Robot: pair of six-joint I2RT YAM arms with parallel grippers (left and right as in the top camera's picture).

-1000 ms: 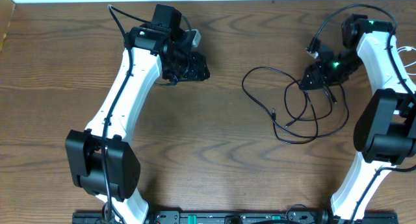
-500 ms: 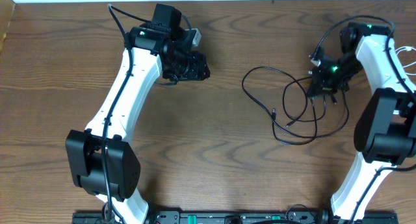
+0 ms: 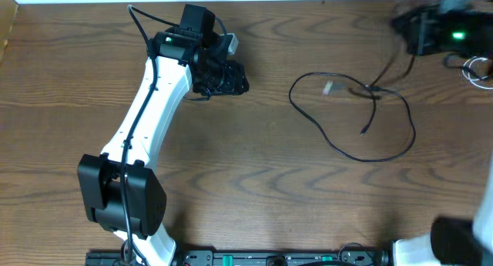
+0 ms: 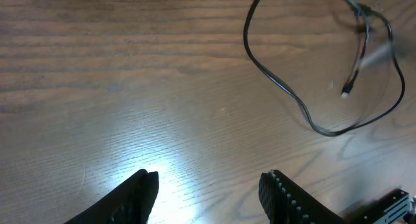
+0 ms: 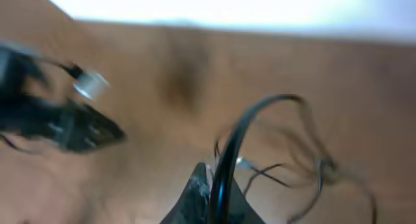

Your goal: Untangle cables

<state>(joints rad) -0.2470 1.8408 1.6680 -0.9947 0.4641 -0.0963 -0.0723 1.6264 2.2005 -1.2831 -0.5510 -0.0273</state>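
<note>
Right gripper pinches the black cable — left gripper gapes

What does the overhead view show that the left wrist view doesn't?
Only overhead: the whole left arm, the blurred right gripper at the far right corner with the black cable rising toward it, and a thin white cable at the right edge. Only left wrist: the left gripper up close, open, nothing between its fingers, above a bright glare patch on the wood. Both: the black cable's loose loop on the wooden table, with a free plug end inside it.
</note>
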